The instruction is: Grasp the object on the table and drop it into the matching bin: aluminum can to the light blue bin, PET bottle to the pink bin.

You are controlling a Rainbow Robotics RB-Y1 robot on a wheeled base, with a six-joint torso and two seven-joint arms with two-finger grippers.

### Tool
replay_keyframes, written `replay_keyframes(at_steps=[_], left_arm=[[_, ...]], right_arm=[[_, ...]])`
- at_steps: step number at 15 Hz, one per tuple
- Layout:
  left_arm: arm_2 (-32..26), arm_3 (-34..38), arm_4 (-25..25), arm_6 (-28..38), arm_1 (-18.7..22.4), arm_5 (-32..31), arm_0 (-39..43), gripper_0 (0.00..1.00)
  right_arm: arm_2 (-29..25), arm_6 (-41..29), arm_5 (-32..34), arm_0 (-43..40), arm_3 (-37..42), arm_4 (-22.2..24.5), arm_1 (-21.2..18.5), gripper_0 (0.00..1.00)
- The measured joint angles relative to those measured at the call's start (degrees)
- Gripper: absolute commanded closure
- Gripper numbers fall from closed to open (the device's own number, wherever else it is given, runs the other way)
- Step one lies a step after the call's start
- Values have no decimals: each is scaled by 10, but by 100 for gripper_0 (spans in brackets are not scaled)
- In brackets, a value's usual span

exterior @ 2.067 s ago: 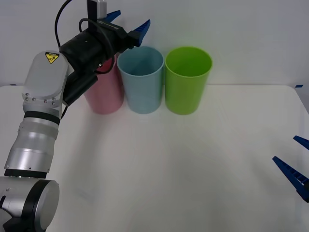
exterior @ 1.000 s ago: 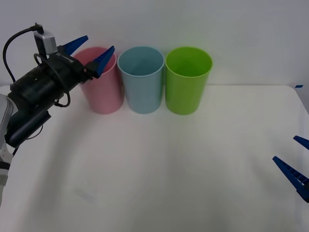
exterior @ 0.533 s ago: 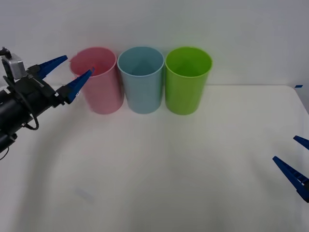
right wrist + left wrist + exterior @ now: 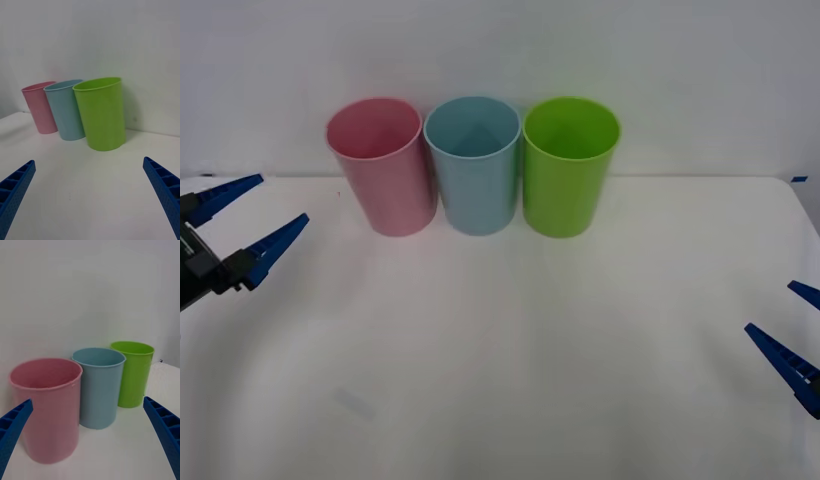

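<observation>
At about four o'clock in the front view, nearest the camera, the right claw (image 4: 802,340) hangs at the edge of the white bench (image 4: 520,350), its blue ribbed fingers spread and released, grasping nothing. At about nine o'clock the left claw (image 4: 248,218) hovers over the bench's left edge, fingers likewise apart and empty, their tips pointing toward two o'clock, in the direction of the bins but well short of them. Farther back, around twelve o'clock, three tall cup-shaped bins stand upright in a row near the bench's far edge, against a pale wall: the pink bin (image 4: 380,165) at eleven o'clock, the light blue bin (image 4: 473,165) in the middle and the lime green bin (image 4: 569,165) just past twelve, each touching or just beside its neighbour. What can be seen of their insides is bare. From the left wrist view the pink bin (image 4: 47,408) stands closest between the spread fingers, the light blue bin (image 4: 99,386) behind it; from the right wrist view the lime green bin (image 4: 101,112) stands closest.
</observation>
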State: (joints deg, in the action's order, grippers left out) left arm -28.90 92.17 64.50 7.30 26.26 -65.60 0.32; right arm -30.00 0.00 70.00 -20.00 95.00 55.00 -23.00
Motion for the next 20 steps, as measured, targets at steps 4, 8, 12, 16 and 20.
replay_keyframes(at_steps=[4,8,12,16,20], left_arm=[[-43,2,-20,-39,3,-51,60,0],[-92,2,-31,-56,22,-136,126,0],[-141,1,-33,-75,30,-193,178,0],[-144,0,-56,-87,34,-202,219,0],[-130,-1,-71,-86,34,-202,236,0]], right_arm=[[0,0,0,0,0,0,0,0],[0,0,0,0,0,0,0,0],[0,0,0,0,0,0,0,0],[0,0,0,0,0,0,0,0],[0,0,0,0,0,0,0,0]])
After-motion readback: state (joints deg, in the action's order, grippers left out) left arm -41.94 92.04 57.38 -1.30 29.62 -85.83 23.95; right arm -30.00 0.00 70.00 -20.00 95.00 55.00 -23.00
